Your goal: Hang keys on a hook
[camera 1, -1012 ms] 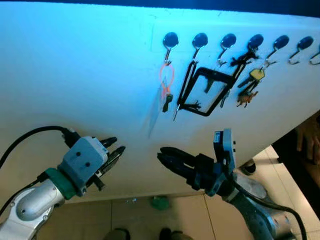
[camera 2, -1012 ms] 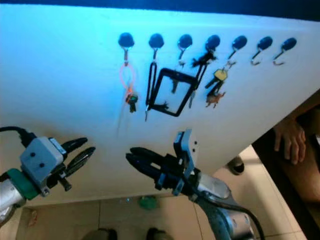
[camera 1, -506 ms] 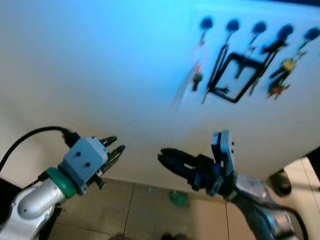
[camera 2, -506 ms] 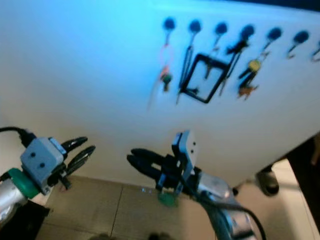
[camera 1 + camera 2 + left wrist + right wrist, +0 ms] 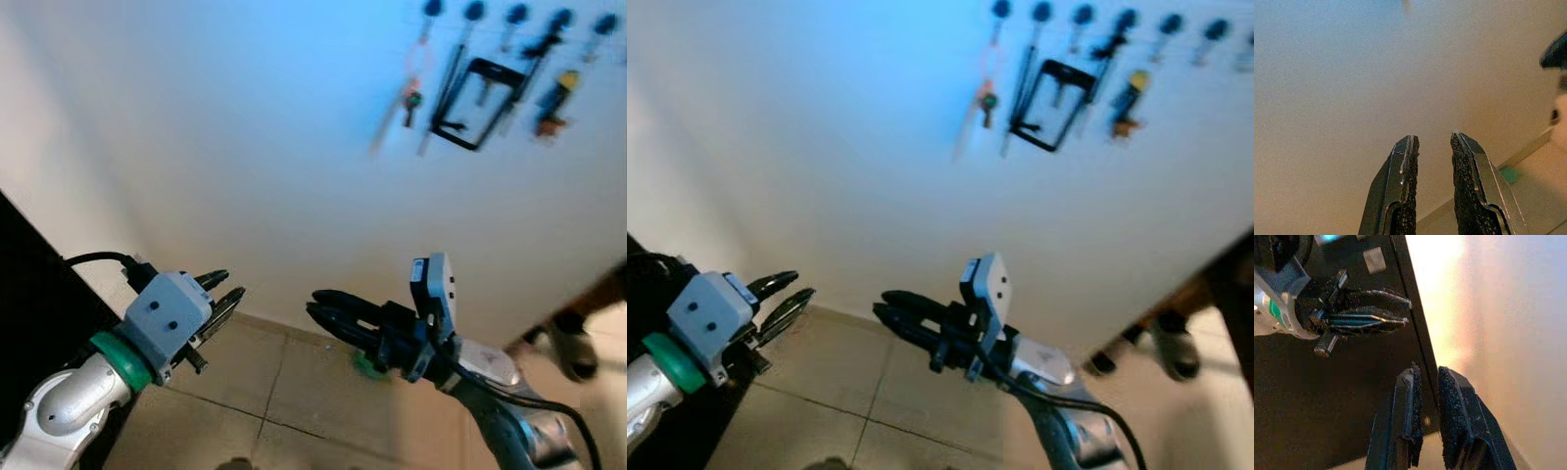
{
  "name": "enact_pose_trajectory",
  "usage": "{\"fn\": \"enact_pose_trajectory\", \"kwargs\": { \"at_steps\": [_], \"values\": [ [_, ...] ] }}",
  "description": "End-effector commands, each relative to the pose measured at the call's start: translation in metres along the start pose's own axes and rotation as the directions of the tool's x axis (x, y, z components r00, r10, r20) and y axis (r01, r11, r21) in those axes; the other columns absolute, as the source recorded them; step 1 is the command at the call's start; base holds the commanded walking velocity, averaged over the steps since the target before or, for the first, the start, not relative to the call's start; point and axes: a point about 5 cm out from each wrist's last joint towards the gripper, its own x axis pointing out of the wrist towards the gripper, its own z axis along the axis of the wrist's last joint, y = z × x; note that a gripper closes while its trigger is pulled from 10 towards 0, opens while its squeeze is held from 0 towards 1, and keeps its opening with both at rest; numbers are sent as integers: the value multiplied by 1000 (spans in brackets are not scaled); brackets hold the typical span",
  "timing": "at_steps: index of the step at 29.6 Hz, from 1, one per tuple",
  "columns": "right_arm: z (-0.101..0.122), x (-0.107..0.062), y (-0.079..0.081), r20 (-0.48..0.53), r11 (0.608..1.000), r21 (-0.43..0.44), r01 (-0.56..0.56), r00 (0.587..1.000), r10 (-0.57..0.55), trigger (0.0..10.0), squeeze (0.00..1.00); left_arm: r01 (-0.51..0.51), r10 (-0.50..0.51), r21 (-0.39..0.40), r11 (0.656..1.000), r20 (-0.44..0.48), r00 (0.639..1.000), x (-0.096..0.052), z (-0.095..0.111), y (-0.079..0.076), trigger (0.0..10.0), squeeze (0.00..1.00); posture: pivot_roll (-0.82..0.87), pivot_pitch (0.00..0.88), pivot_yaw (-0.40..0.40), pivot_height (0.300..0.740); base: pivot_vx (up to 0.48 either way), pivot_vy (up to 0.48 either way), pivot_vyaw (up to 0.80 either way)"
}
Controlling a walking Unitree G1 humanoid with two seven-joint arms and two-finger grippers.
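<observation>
Both grippers hang low, far from the wall: left gripper [image 5: 227, 289] and right gripper [image 5: 315, 305] slightly apart, holding nothing. Keys [image 5: 412, 100] on hook [image 5: 431, 8], so arms are clear.

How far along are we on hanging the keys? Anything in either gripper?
Looks done: a key on an orange ring hangs from the first hook on the wall, with other keys further along. In hand: nothing; the left gripper and right gripper both hover low, slightly open and empty. Left: nothing obvious.
</observation>
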Motion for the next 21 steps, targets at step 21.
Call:
{"fn": "enact_pose_trajectory", "kwargs": {
  "at_steps": [21],
  "values": [
    [-6,3,0,-3,1000,13,17,1000,-17,10000,0,19,-19,-28,999,-20,1000,6,-9,-6,10000,0,88,45,34,740,-327,0,0]
  ]
}}
